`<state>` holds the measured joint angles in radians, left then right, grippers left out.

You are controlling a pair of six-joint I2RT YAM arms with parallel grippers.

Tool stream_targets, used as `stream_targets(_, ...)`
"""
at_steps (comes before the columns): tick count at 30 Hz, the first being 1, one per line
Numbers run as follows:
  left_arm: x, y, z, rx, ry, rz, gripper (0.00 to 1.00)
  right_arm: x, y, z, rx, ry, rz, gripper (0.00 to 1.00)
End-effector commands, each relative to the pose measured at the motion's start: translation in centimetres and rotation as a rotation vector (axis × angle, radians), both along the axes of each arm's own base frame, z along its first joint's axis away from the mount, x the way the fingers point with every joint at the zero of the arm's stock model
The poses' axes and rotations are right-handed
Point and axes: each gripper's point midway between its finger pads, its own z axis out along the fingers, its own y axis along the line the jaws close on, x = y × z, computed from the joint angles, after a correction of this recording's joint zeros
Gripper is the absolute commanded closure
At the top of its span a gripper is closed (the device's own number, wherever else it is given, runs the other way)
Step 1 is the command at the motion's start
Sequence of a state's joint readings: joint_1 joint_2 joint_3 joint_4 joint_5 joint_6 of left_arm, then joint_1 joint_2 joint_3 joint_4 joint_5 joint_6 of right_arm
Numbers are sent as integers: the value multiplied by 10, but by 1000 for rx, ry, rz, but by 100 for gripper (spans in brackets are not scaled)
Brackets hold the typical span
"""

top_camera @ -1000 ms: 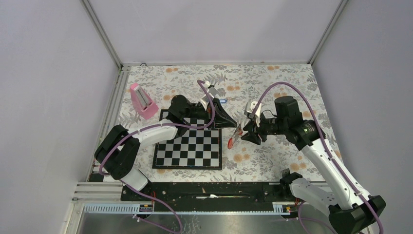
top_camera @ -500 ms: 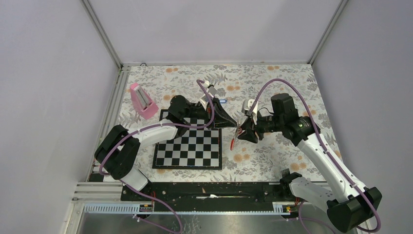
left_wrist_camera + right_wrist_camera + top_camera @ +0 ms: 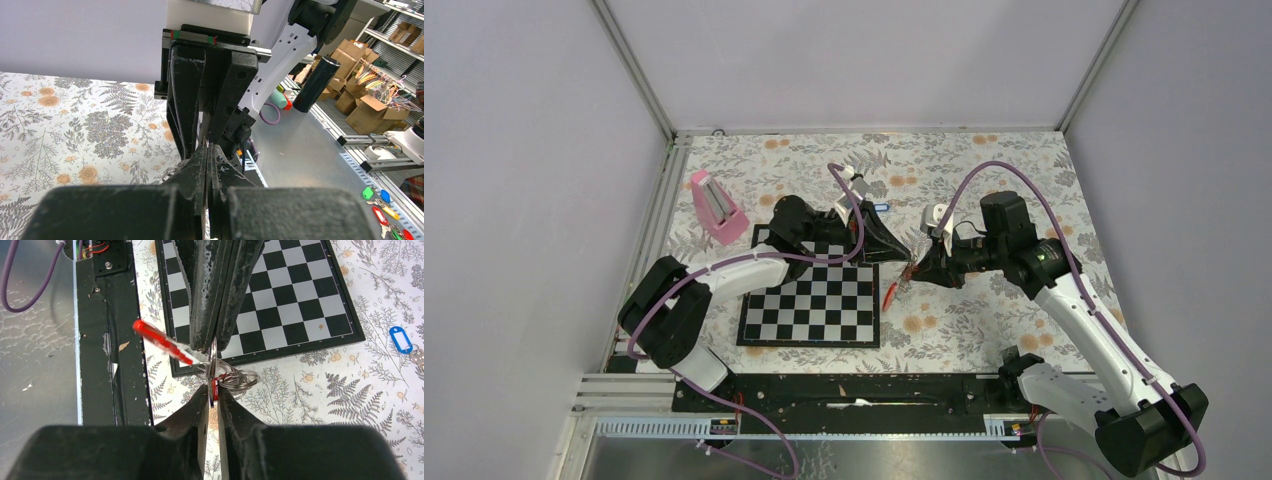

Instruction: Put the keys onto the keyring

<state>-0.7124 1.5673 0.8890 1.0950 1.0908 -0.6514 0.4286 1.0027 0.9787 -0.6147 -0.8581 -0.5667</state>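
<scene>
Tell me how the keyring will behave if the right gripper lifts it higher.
Likely floppy: the fob joins the keyring only by thin loops, so it should swing. Probably light: the right gripper holds it with its fingertips alone. The thin metal may twist or slip in that narrow pinch.

Your left arm and right arm have white shells and black joints, with scuffed black fingers and a purple cable along each.

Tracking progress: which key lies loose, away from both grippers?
The blue-tagged key, alone beyond the chessboard; the red-tagged key is pinched in the right gripper.
</scene>
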Motion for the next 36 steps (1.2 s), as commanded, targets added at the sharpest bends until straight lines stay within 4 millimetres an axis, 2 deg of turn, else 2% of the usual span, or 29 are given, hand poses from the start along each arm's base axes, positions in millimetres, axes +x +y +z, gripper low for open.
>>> stream_targets(1,2,2,11,-57,-67,25,100,4,4,22,44,-52,11,85)
stream_targets(9,5,1,7,-41,-73,43,100,6,-2,20,19,-72,-20,100)
stream_targets(26,15,2,-14,41,-170,70,100,14,-33,0,-171,-90,-138,100)
stream_targets(36,20,-2,-22,74,-158,73,100,31,-31,21,-193,-82,-171,100)
